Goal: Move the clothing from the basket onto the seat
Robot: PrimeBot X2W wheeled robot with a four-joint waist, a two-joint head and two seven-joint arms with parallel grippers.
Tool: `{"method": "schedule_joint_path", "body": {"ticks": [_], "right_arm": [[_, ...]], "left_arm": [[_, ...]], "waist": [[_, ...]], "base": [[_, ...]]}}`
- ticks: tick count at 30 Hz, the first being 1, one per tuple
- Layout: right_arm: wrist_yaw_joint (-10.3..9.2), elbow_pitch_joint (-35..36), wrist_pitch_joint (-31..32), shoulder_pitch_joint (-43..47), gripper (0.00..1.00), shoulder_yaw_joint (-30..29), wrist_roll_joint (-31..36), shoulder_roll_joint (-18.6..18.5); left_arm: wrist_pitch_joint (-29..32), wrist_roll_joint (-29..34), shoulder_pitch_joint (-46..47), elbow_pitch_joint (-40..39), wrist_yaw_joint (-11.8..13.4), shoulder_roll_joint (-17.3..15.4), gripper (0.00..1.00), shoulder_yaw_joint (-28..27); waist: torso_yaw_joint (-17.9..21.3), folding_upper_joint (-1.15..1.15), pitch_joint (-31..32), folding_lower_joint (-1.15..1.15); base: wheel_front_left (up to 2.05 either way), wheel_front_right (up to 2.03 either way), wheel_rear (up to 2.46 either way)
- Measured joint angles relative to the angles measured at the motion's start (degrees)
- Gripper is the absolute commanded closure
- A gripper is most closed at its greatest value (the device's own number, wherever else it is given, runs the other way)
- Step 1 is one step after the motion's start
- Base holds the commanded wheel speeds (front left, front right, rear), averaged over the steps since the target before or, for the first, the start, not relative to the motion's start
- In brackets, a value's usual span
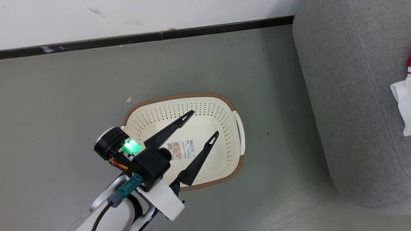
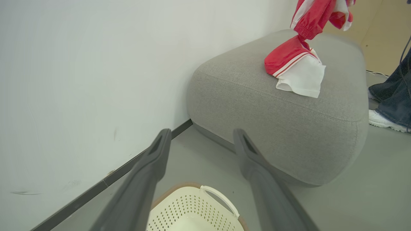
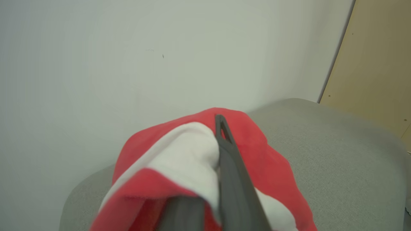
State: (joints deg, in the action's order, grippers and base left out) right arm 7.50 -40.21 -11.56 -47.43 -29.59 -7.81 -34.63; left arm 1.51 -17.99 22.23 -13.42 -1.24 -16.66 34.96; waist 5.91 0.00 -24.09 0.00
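Foreground, head view: the left gripper (image 1: pixel 205 122), black with two long dark fingers on a pale forearm. The fingers are spread fully apart and hold nothing. It hangs above the cream perforated plastic laundry basket (image 1: pixel 199 95), which has a brown woven-look rim and white side handles and stands on the grey floor (image 1: pixel 64 112) near the white wall (image 1: pixel 128 19). The basket's bottom is bare but for a barcode sticker (image 1: pixel 181 150); no fabric is seen in it, though the gripper hides a part of it. To the robot's right, well apart from the basket, rises the large grey woven-fabric seat (image 1: pixel 353 96) with rounded edges.

Right wrist view: the right gripper (image 3: pixel 221 123), fingers pressed together on the soft bright red clothing with white sections (image 3: pixel 257 144), which bunches around and below them. The seat's top lies beyond.

Left wrist view: the same clothing hangs down from the top of the view, its long axis roughly upright. Its lower end, red with striped trim and a white panel, rests on the seat's top near the end facing the basket. A person's leg (image 2: pixel 393 93) in dark jeans and a white shoe (image 2: pixel 383 119) stand on the floor past the seat.

Judgement: the clothing lies straight below the right gripper and already over the seat, so the coming move turns on that vertical line. Parting the right fingers should lay it down without sideways travel. The right arm is the nearer; the left, over the basket, is well apart from the clothing.
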Motion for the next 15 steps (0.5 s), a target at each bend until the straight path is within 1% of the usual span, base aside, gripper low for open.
{"method": "schedule_joint_path", "body": {"ticks": [3,10,12,15], "right_arm": [[0.00,-2.1,-0.3,0.4,1.00,-0.5,0.8,1.3],[0.00,-7.3,-1.1,3.4,1.00,-1.7,1.4,7.3],[0.00,-8.2,-1.6,3.7,1.00,-1.9,1.4,8.4],[0.00,-8.9,-1.6,3.8,1.00,-1.8,2.1,9.1]], "left_arm": [[0.0,0.0,0.8,-0.5,-0.2,0.4,0.00,0.3],[-0.1,0.1,2.0,-0.7,-0.5,0.6,0.00,0.5],[-0.1,0.5,2.2,-0.7,-0.5,0.5,0.00,0.4],[-0.1,0.5,2.4,-0.7,-0.5,0.6,0.00,0.4]], "waist": [[-0.3,0.00,-1.0,0.00],[-1.0,0.00,-3.2,0.00],[-1.1,0.00,-3.7,0.00],[-1.4,0.00,-4.5,0.00]], "base": [[0.00,0.00,0.00],[0.00,0.00,0.00],[0.00,0.00,0.00],[0.00,0.00,0.00]]}}
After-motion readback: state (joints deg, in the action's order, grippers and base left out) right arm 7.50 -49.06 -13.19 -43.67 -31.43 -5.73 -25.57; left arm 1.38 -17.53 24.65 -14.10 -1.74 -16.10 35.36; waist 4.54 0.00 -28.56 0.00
